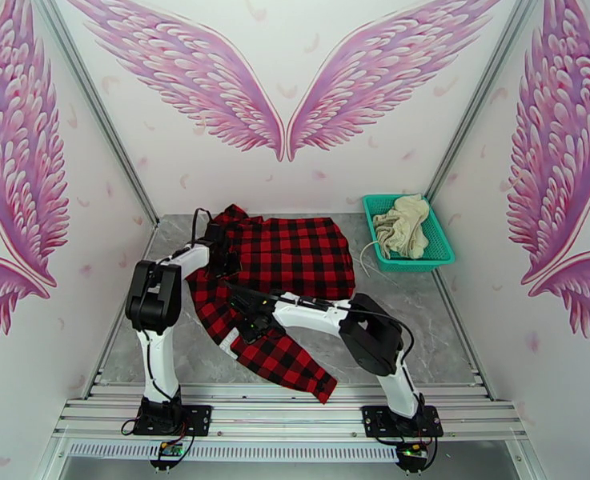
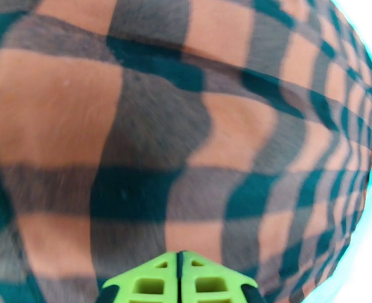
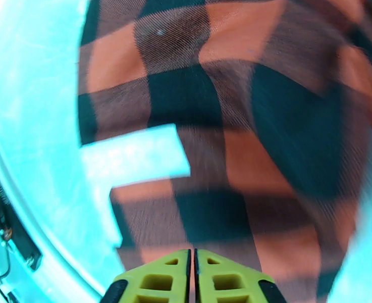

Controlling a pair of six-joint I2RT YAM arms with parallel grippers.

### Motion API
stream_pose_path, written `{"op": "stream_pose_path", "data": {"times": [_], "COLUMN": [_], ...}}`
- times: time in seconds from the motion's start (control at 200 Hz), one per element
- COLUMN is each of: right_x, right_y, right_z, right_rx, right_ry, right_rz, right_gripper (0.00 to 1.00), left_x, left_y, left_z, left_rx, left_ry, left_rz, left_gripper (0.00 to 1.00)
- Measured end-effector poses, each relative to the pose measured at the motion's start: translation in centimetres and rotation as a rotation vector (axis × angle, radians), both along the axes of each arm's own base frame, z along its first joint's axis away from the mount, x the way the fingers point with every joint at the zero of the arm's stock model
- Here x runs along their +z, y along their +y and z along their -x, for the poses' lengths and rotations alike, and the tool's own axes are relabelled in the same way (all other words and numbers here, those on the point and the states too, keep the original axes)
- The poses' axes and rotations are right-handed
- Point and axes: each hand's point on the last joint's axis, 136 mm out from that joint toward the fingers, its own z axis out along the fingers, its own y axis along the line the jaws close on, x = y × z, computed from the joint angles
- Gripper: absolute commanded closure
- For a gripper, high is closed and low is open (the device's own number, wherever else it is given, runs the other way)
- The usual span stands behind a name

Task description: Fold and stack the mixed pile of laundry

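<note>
The red-and-black checked shirt point(image 1: 299, 254) lies spread on the grey table, one sleeve point(image 1: 290, 362) trailing toward the front edge. My left gripper point(image 1: 225, 262) rests on the shirt's left edge. In the left wrist view its green fingers point(image 2: 179, 256) are pressed together with the checked cloth point(image 2: 150, 137) bunched right at their tips. My right gripper point(image 1: 250, 320) sits on the sleeve near the white label point(image 1: 229, 342). Its jaws point(image 3: 192, 252) are closed on the checked fabric point(image 3: 226, 162), with the label point(image 3: 135, 157) just to the left. The cream garment point(image 1: 403, 224) lies crumpled at the back right.
A teal mesh basket point(image 1: 447, 251) at the back right corner holds the cream garment. Bare grey table point(image 1: 423, 314) lies to the right of the shirt and in front of the basket. Walls close in on three sides.
</note>
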Motion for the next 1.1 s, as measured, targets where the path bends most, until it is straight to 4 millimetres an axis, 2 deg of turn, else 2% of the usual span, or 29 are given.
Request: {"op": "stream_pose_path", "data": {"times": [0.045,0.195,0.485,0.67,0.77,0.86,0.935,1.039,1.104], "right_x": [-0.9,-0.9,-1.0,-0.9,-0.5,0.5,2.3,5.5,7.0], "right_y": [-0.1,-0.2,-0.2,-0.3,-1.1,-1.9,-2.7,-4.8,-7.3], "right_z": [0.2,0.7,5.2,5.3,5.2,4.7,3.4,-0.4,-3.5], "right_rx": [0.006,0.036,0.159,0.178,0.181,0.165,0.126,0.003,-0.112], "right_ry": [0.009,-0.014,-0.030,-0.042,-0.049,-0.050,-0.062,-0.101,-0.129], "right_rz": [0.015,0.000,-0.015,-0.010,0.019,0.027,0.005,-0.050,-0.065], "right_gripper": [0.90,0.91,0.91,0.73,0.67,0.64,0.64,0.67,0.70], "left_x": [-0.2,-0.2,-0.3,-0.2,0.0,0.7,2.2,5.6,7.6], "left_y": [0.1,1.4,2.9,2.9,2.9,3.4,3.8,3.9,3.1], "left_z": [-0.3,-1.5,-2.8,-3.1,-3.0,-2.7,-1.9,0.2,1.9], "left_rx": [0.003,0.029,0.060,0.052,0.043,0.040,0.046,0.042,0.022], "left_ry": [0.001,-0.015,-0.025,-0.019,-0.022,-0.026,-0.039,-0.082,-0.114], "left_rz": [0.012,0.021,0.046,0.058,0.054,0.026,0.008,0.004,0.012], "left_gripper": [0.94,0.94,0.94,0.84,0.77,0.74,0.74,0.79,0.82]}}
